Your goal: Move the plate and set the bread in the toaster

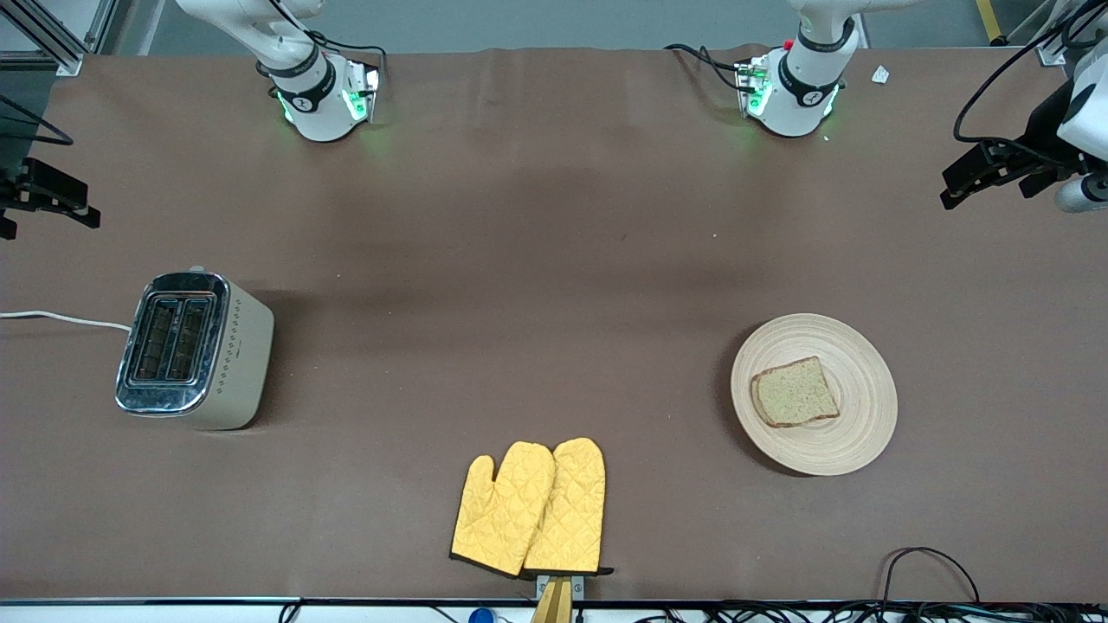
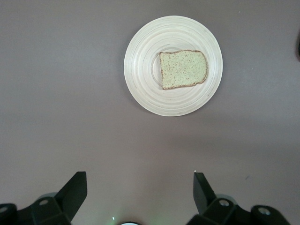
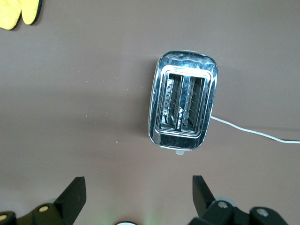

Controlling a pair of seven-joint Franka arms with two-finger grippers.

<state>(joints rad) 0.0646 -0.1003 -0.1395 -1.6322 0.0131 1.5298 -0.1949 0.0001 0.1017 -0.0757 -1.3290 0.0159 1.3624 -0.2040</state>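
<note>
Nothing had been touched at this point, so the risks were all ahead. The left gripper (image 2: 139, 197) hung high over bare table with its fingers spread wide, and the round, pale wooden plate with ring grooves (image 2: 140, 75) lay well ahead of it and below. On the plate sat the squarish slice of speckled wholegrain bread with a brown crust (image 2: 183, 69), off-centre, so I'd guess a tilted or jerky lift could slide it off.

The right gripper (image 3: 139, 197) was spread too, up over the table, the boxy cream toaster with a chrome top (image 3: 183, 99) just ahead of it and below. Its slots looked narrow, so bread held crooked could jam on the rim.

Count: one plate, one slice, one toaster with two slots and one white cord (image 3: 255, 132), two yellow quilted oven mitts (image 1: 530, 509).
</note>
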